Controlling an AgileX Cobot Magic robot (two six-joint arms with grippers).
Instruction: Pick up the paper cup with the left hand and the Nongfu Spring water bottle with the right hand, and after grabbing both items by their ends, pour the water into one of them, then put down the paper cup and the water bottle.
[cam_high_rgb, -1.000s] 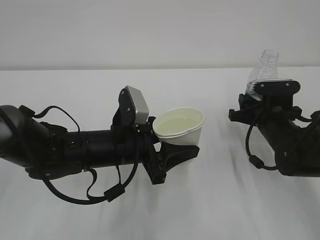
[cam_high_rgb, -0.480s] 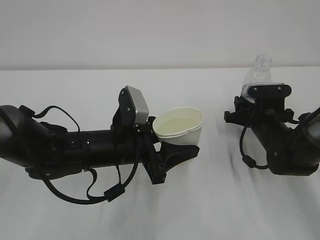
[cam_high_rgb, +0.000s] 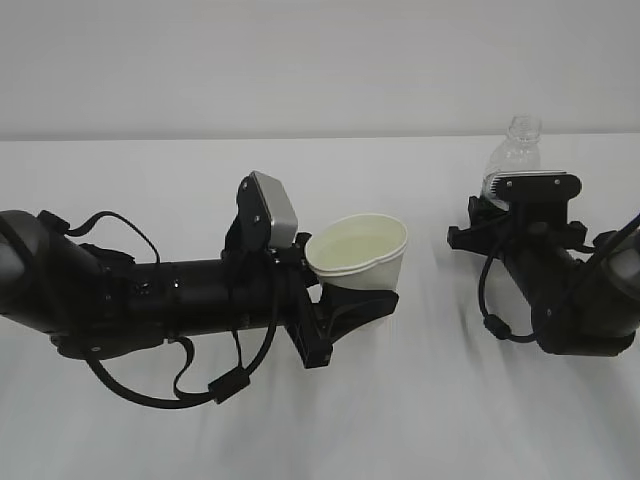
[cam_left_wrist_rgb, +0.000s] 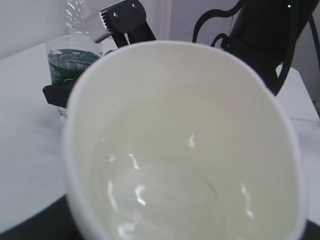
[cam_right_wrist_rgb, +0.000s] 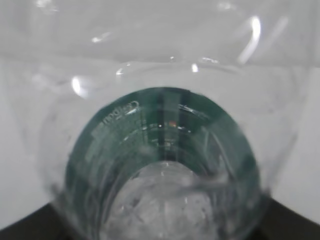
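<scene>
Here the left hand, a black robot arm with a grey rounded plate near its wrist and looping black cables, reaches in from the left over the white surface. Its fingers pinch the small plain white paper cup near its base, so the cup sits upright above the surface. Inside it lies the water, clear and faintly yellowish against the cream inside, with small glints on top.

To the right, well apart from the cup, the right hand, a black arm with a grey ridged plate, grips the small clear ribbed plastic bottle with the dark green label around its lower part; its uncapped neck points upward above the plate.
</scene>
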